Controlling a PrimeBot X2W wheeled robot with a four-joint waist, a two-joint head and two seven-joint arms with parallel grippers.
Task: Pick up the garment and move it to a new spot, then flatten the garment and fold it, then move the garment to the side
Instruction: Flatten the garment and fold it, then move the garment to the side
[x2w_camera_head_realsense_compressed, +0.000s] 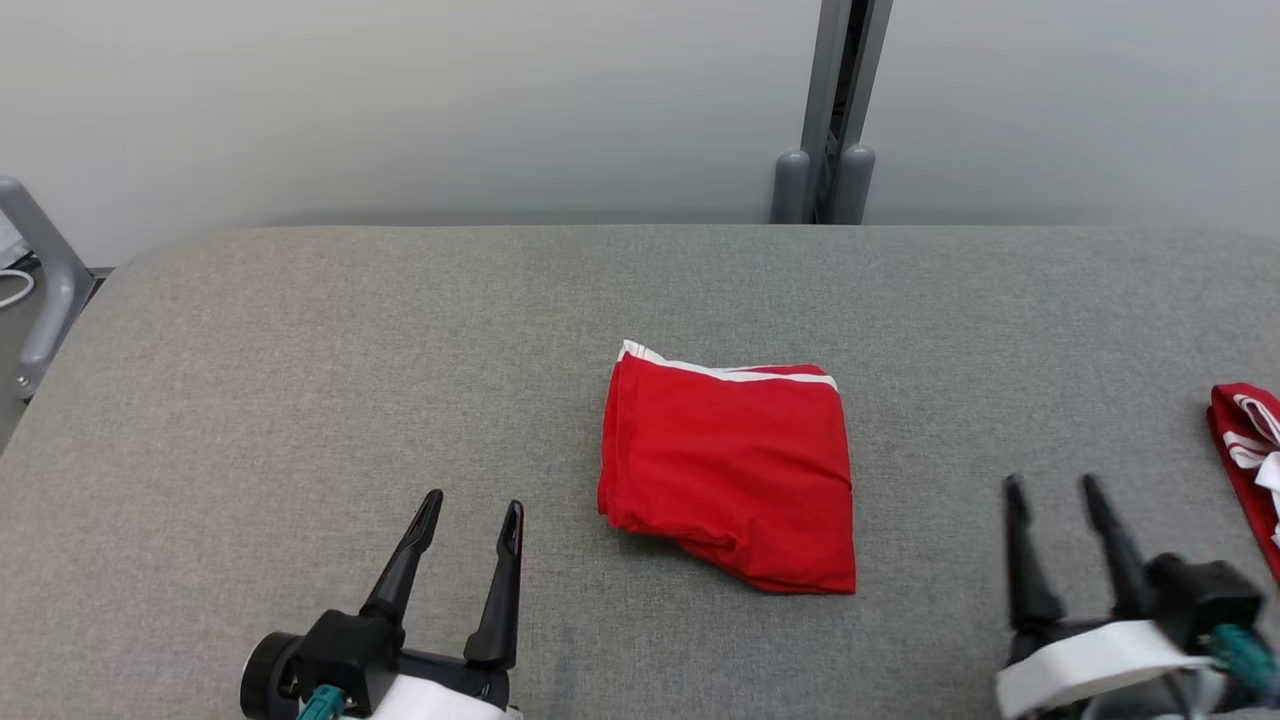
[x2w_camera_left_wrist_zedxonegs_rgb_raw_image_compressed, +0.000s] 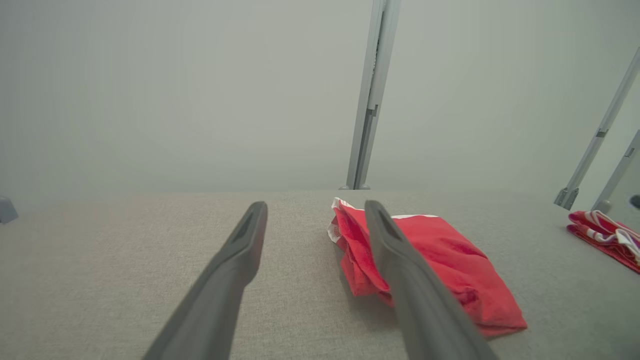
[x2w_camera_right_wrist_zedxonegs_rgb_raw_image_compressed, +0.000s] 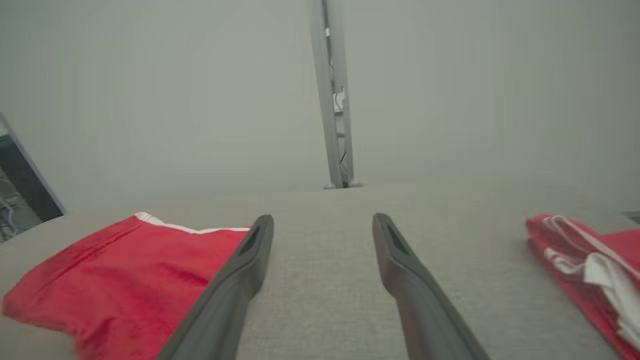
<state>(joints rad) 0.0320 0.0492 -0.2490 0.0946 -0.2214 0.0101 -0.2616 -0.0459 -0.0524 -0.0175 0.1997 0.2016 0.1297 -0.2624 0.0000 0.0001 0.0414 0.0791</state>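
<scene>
Our left gripper (x2w_camera_head_realsense_compressed: 473, 500) at lower left and right gripper (x2w_camera_head_realsense_compressed: 1052, 482) at lower right both gape empty; we see the folded red garment (x2w_camera_head_realsense_compressed: 730, 475) lying mid-frame between them, untouched, on the grey table (x2w_camera_head_realsense_compressed: 300, 350).

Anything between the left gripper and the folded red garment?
No. The head view shows a bare stretch of grey tabletop between the left gripper and the garment.

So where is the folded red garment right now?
In the head view the folded red garment lies centred on the grey table, between the left pincer and right pincer, touching neither.
</scene>
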